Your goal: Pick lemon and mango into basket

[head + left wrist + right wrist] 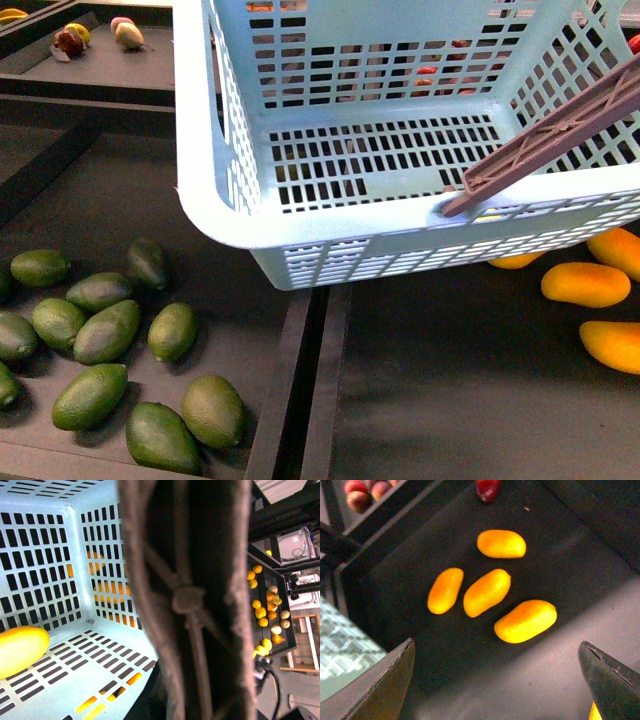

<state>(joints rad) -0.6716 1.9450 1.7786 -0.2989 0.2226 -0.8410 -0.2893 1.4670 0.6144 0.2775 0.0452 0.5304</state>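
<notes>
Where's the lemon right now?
Left wrist view: the bright yellow oval lemon lies inside the pale mint-blue slotted plastic basket, on its floor beside a side wall.

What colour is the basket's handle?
The handle is brown, clearest in the front view.

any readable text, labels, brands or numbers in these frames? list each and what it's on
No readable text in any view.
basket: plain plastic, no brand or label showing.
mangoes and green fruits: no stickers visible.
lemon lying in the basket: no sticker visible.
grey box in the background of the left wrist view: any marking is too small to read.
</notes>
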